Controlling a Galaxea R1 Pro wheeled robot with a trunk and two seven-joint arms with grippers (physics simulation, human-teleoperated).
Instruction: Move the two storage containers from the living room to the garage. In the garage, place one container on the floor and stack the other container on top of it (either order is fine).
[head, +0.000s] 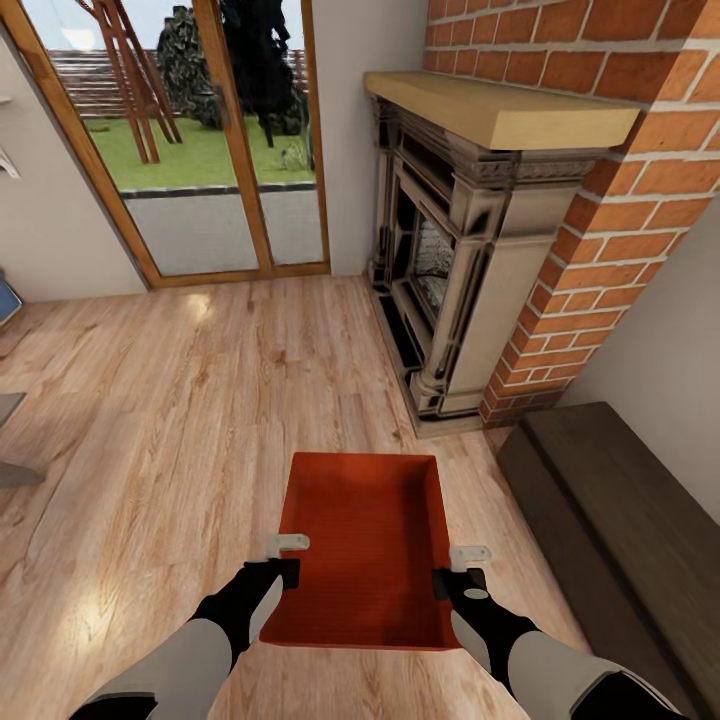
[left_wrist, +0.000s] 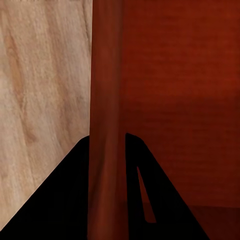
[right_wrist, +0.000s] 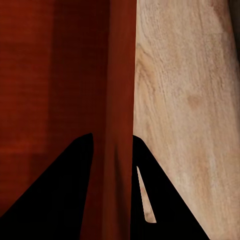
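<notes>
One orange-red storage container (head: 362, 540) is held open side up in front of me, over the light wood plank floor of the living room. My left gripper (head: 283, 560) is shut on its left wall, and my right gripper (head: 458, 570) is shut on its right wall. In the left wrist view the thin container wall (left_wrist: 106, 125) runs between the two dark fingers (left_wrist: 55, 200). The right wrist view shows the opposite wall (right_wrist: 120, 125) pinched between that gripper's dark fingers (right_wrist: 55, 195). The container is empty.
A brick fireplace (head: 470, 250) with a wooden mantel stands ahead on the right. A long dark low cabinet (head: 620, 530) lies along the right wall. Glass doors (head: 190, 140) to a garden are ahead on the left. Open plank floor (head: 180, 400) spreads to the left.
</notes>
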